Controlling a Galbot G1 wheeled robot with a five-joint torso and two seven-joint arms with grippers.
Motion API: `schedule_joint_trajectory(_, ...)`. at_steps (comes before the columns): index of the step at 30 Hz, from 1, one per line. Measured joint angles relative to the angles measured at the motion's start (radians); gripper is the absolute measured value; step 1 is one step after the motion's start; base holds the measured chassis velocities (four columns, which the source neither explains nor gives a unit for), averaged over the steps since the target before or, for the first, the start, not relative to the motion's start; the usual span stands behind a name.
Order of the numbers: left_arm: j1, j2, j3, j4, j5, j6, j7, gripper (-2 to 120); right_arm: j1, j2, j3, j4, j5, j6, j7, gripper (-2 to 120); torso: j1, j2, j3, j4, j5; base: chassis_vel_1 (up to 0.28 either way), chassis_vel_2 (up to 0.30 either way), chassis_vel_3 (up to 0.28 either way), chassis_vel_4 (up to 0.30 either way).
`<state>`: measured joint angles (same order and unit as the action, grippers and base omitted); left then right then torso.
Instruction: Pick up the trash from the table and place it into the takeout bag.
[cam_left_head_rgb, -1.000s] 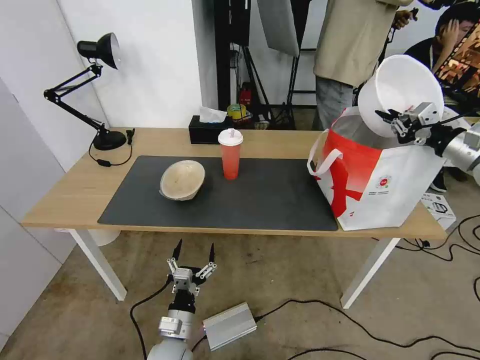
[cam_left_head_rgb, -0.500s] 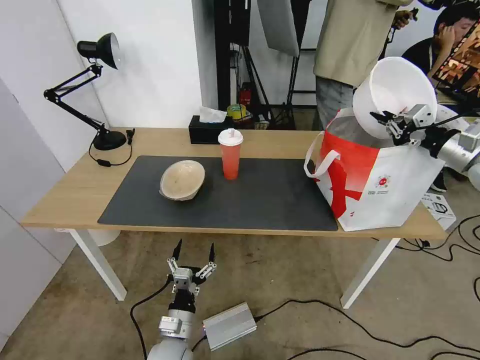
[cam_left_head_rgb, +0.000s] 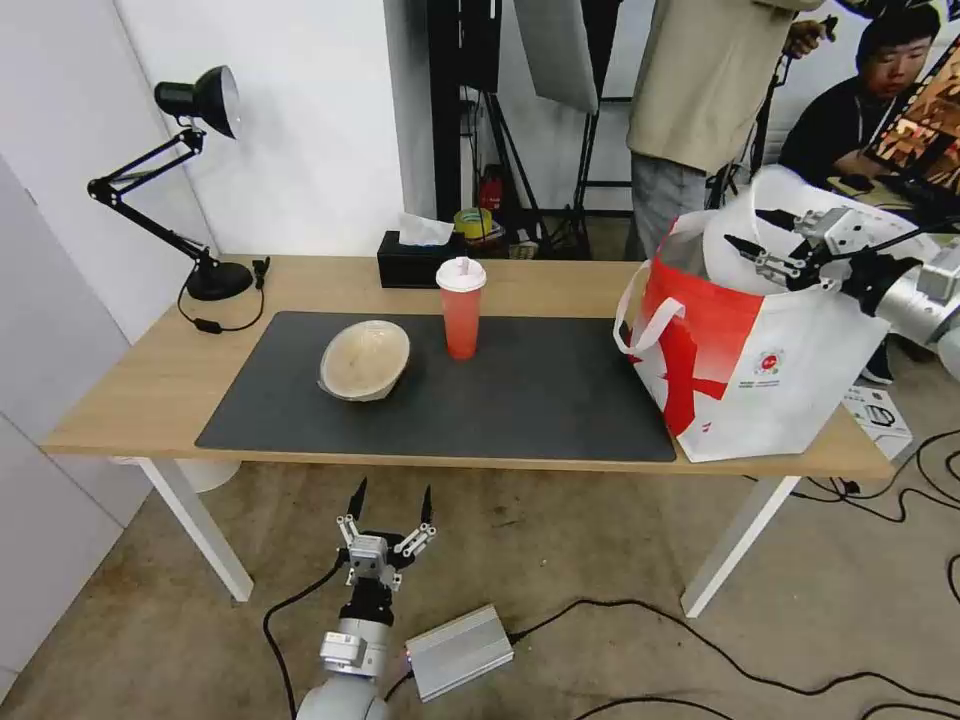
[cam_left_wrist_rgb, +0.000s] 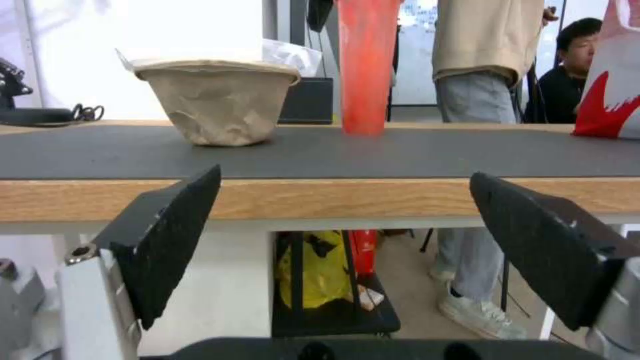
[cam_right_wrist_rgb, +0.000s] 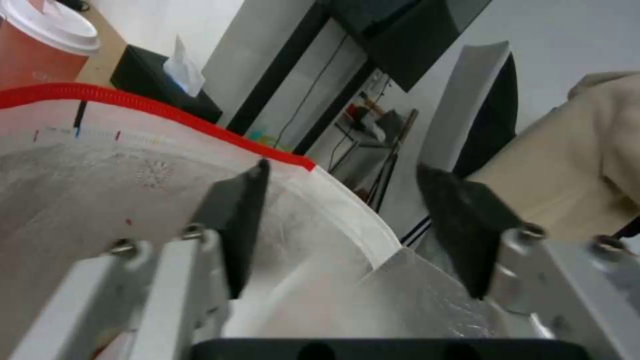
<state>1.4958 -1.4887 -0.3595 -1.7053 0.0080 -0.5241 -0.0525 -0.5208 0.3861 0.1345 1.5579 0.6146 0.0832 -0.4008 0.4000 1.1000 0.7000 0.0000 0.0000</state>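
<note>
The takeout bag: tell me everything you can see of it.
The large white insulated takeout bag stands upright at the right end of the light-wood table, its near corner overlapping the dark grey mat. It has a red panel, white strap handles, a small round logo and a silver foil lining. Its mouth gapes open, with the white plastic bowl in it. The right gripper hovers open over the mouth; whether it touches the bag is unclear.
</note>
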Motion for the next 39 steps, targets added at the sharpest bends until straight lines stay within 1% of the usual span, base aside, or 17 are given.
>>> schedule_joint_trajectory(1, 0.0, 0.0, 0.0, 0.0, 0.0, 0.0, 0.0, 100, -0.001, -0.001, 0.001, 0.003, 0.0, 0.0, 0.001, 68, 0.0, 0.0, 0.0, 0.0, 0.0, 0.0, 0.0, 0.0, 0.0)
schedule_joint_trajectory(2, 0.0, 0.0, 0.0, 0.0, 0.0, 0.0, 0.0, 100, -0.001, -0.001, 0.001, 0.003, 0.0, -0.001, 0.001, 70, 0.0, 0.0, 0.0, 0.0, -0.0001, 0.0, 0.0, 0.0, 0.0)
schedule_joint_trajectory(3, 0.0, -0.001, 0.001, 0.0, 0.0, 0.0, 0.0, 100, -0.005, -0.002, 0.003, 0.006, 0.001, -0.001, 0.002, 77, 0.0, 0.0, 0.0, 0.0, 0.0, 0.0, 0.0, 0.0, 0.0)
schedule_joint_trajectory(4, 0.0, -0.001, 0.001, 0.0, 0.0, 0.0, 0.0, 100, -0.005, -0.002, 0.003, 0.006, 0.001, -0.001, 0.002, 77, 0.0, 0.0, 0.0, 0.0, 0.0, 0.0, 0.0, 0.0, 0.0)
schedule_joint_trajectory(6, 0.001, -0.002, 0.001, 0.0, 0.0, 0.0, 0.001, 100, -0.017, -0.003, 0.013, 0.011, 0.001, -0.001, 0.002, 84, 0.0, 0.0, 0.0, 0.0, 0.0, 0.0, 0.0, 0.0, 0.0)
schedule_joint_trajectory(15, 0.003, -0.002, 0.001, -0.003, 0.0, 0.0, 0.001, 100, -0.043, -0.01, 0.037, 0.025, 0.002, -0.002, 0.003, 86, 0.0, 0.0, 0.0, 0.0, 0.0, 0.0, 0.0, 0.0, 0.0)
schedule_joint_trajectory(25, 0.005, -0.002, -0.001, -0.008, 0.001, -0.001, 0.002, 100, -0.107, -0.026, 0.093, 0.056, 0.006, -0.004, 0.007, 86, 0.0, 0.0, 0.0, 0.0, 0.0, 0.0, 0.0, 0.0, 0.0)
schedule_joint_trajectory(28, 0.008, -0.001, -0.001, -0.013, 0.001, -0.001, 0.002, 100, -0.146, -0.036, 0.126, 0.082, 0.018, -0.007, 0.017, 86, 0.0, 0.0, 0.0, 0.0, 0.0, 0.0, 0.0, 0.0, 0.0)
schedule_joint_trajectory(30, 0.008, -0.001, -0.001, -0.013, 0.001, -0.001, 0.002, 100, -0.146, -0.036, 0.126, 0.082, 0.018, -0.007, 0.017, 86, 0.0, 0.0, 0.0, 0.0, 0.0, 0.0, 0.0, 0.0, 0.0)
schedule_joint_trajectory(32, 0.013, 0.001, -0.003, -0.023, 0.002, -0.001, 0.002, 100, -0.203, -0.048, 0.174, 0.122, 0.032, -0.023, 0.031, 86, 0.0, 0.0, 0.0, -0.0001, 0.0, 0.0, 0.0, 0.0, 0.0)
schedule_joint_trajectory(35, 0.017, 0.002, -0.005, -0.03, 0.002, -0.001, 0.002, 100, -0.224, -0.053, 0.191, 0.14, 0.039, -0.026, 0.04, 86, 0.0, 0.0, 0.0, -0.0001, 0.0, 0.0, 0.0, 0.0, 0.0)
schedule_joint_trajectory(37, 0.025, 0.004, -0.01, -0.042, 0.002, -0.001, 0.002, 100, -0.257, -0.061, 0.22, 0.172, 0.054, -0.029, 0.06, 88, 0.0, 0.0, 0.0, 0.0, 0.0, 0.0, 0.0, 0.0, 0.0)
schedule_joint_trajectory(39, 0.026, 0.005, -0.011, -0.044, 0.002, -0.001, 0.002, 100, -0.264, -0.062, 0.226, 0.179, 0.056, -0.029, 0.064, 88, 0.0, 0.0, 0.0, 0.0, 0.0, 0.0, 0.0, 0.0, 0.0)
